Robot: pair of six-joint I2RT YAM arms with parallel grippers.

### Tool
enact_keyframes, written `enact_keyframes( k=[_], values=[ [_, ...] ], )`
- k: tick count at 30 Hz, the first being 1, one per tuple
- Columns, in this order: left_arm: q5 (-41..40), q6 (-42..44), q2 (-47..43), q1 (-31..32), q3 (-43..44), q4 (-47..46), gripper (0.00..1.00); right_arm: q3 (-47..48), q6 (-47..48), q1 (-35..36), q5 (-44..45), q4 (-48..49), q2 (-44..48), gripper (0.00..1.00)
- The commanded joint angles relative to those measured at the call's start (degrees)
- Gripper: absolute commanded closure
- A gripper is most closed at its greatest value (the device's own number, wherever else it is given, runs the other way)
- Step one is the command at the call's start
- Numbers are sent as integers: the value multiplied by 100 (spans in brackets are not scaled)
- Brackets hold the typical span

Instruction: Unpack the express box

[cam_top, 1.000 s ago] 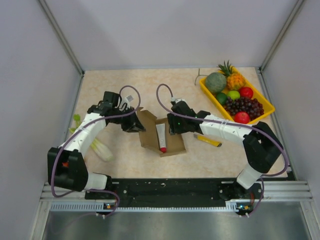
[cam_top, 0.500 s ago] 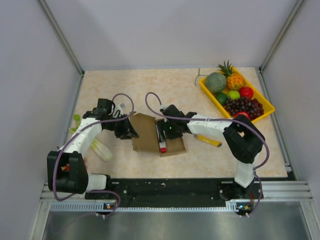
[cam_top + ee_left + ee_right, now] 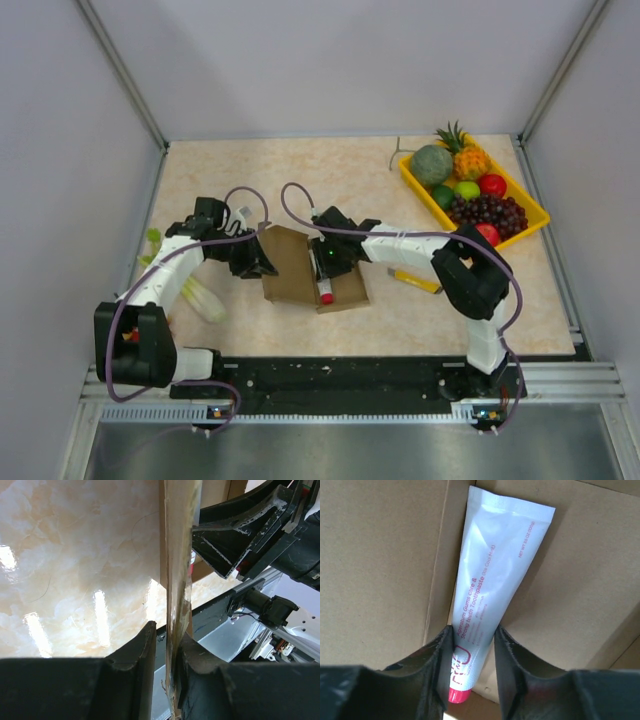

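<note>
The express box [image 3: 348,291] lies open in the middle of the table, its flap lid [image 3: 286,267] folded out to the left. A white toothpaste tube with a red cap [image 3: 495,565] lies inside; its cap shows in the top view [image 3: 325,298]. My left gripper [image 3: 262,262] is shut on the lid's edge [image 3: 177,555], which runs between its fingers [image 3: 170,650]. My right gripper [image 3: 326,262] is down in the box, open, its fingers [image 3: 472,655] straddling the tube's cap end; the left finger touches the tube, the right stands apart.
A yellow fruit tray [image 3: 533,228] with fruit stands at the back right. A yellow and black tool [image 3: 415,281] lies right of the box. A green vegetable [image 3: 205,298] lies by the left arm. The right gripper's black body shows in the left wrist view [image 3: 235,540].
My left gripper has pulled the lid out to the left and laid it flatter. My right gripper has moved left and down into the box over the tube.
</note>
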State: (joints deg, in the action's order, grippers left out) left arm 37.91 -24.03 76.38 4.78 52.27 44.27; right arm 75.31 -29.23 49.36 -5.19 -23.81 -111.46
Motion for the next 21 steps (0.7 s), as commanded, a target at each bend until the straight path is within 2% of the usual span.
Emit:
enact_keyframes(
  k=[1,3,7,9,11,16,21],
  values=[
    [41,109,-27,-38,169,64,76,195,-4,143,623,-325,-78,71],
    [32,118,-35,-47,178,73,76,247,93,187,773,-361,-86,71],
    [32,109,-9,-47,187,64,75,432,269,337,1133,-413,-270,57],
    [-20,100,8,-56,222,55,75,616,366,381,1344,-510,-525,53],
    [-20,100,35,-56,257,64,75,687,366,381,1450,-589,-640,54],
    [-64,127,96,-91,433,90,75,573,331,381,1863,-624,-298,65],
    [-187,136,228,-100,643,99,75,590,436,337,2224,-616,342,67]
  ],
)
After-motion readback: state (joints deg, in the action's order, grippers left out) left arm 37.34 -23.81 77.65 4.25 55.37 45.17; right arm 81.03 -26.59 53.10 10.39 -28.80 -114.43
